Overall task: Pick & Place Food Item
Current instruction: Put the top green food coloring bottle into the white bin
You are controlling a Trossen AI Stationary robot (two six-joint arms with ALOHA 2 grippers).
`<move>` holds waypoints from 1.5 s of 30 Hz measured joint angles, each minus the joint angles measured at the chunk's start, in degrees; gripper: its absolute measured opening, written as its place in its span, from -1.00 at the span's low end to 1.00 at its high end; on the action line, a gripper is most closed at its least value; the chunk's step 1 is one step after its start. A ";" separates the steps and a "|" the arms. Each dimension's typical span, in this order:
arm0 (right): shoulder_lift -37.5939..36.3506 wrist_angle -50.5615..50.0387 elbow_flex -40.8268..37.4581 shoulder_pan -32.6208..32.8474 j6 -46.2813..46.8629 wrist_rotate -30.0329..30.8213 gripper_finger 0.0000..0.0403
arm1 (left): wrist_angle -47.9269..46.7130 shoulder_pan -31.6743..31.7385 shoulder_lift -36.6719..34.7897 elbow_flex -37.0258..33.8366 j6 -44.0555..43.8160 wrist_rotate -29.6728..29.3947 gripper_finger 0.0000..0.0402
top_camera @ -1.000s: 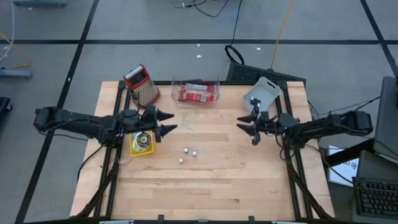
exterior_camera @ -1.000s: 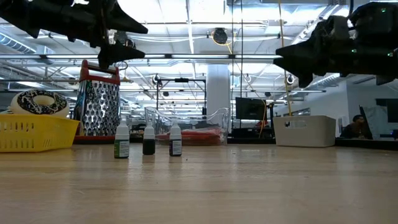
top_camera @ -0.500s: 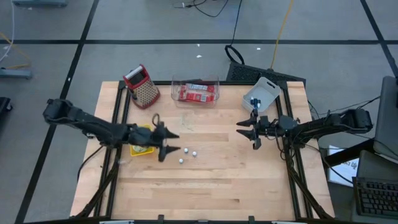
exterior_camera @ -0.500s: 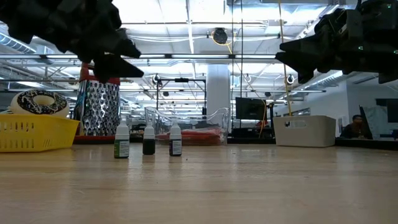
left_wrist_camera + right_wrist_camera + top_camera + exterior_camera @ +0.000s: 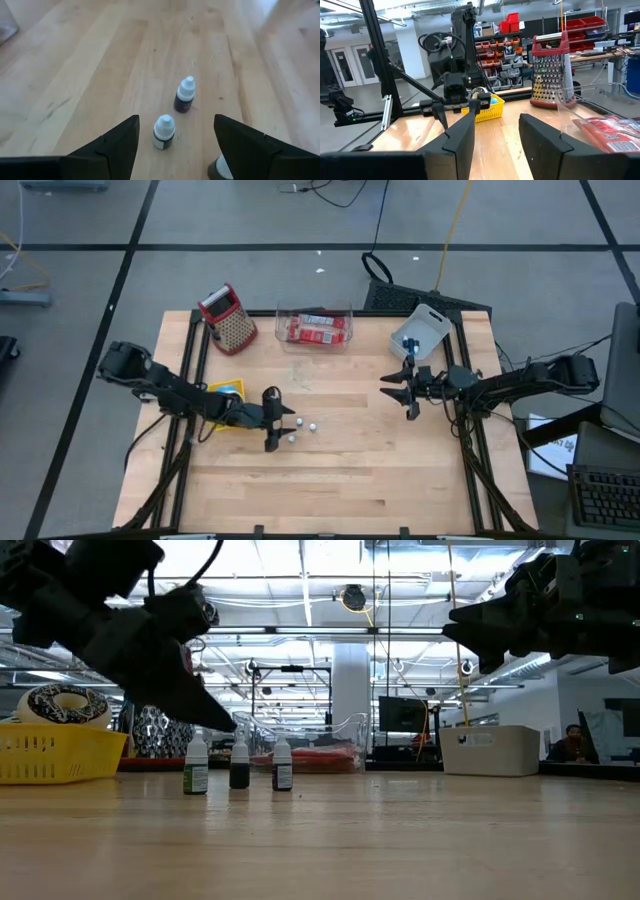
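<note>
Hovering over three small dropper bottles near the middle of the desk (image 5: pixel 330 480), the left gripper (image 5: pixel 275 430) is pointing down at them with its jaws spread; the left wrist view is showing one bottle (image 5: pixel 163 132) lying between the fingertips (image 5: pixel 122 137), a second bottle (image 5: pixel 185 94) sitting just beyond it, and a third (image 5: pixel 220 170) sitting partly hidden beside the other finger. Nothing is being pinched. The bottles are standing upright in a short row, white caps up.

The right gripper (image 5: pixel 398 388) is waiting in the air toward the right edge, jaws spread and holding nothing.

A yellow basket (image 5: pixel 55 752) is sitting at the left edge with a ring-shaped item (image 5: pixel 62 703) in it. A grater (image 5: pixel 228 317) is standing at the far left corner, a clear tray (image 5: pixel 315 327) with red packets is sitting at the far edge, and a white bin (image 5: pixel 420 332) is sitting at the far right corner.
</note>
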 joint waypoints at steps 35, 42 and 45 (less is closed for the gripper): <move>-0.02 -0.95 0.07 0.00 -0.02 0.00 -0.30 | -0.72 2.36 10.32 4.24 4.30 -0.56 -0.10; -0.02 -1.60 0.07 0.00 -0.02 0.00 -0.30 | -0.72 2.36 10.32 4.24 4.45 -0.51 -0.25; -0.02 -1.70 0.07 0.00 -0.01 0.00 -0.30 | -0.70 2.36 10.32 4.24 4.41 -0.51 -0.32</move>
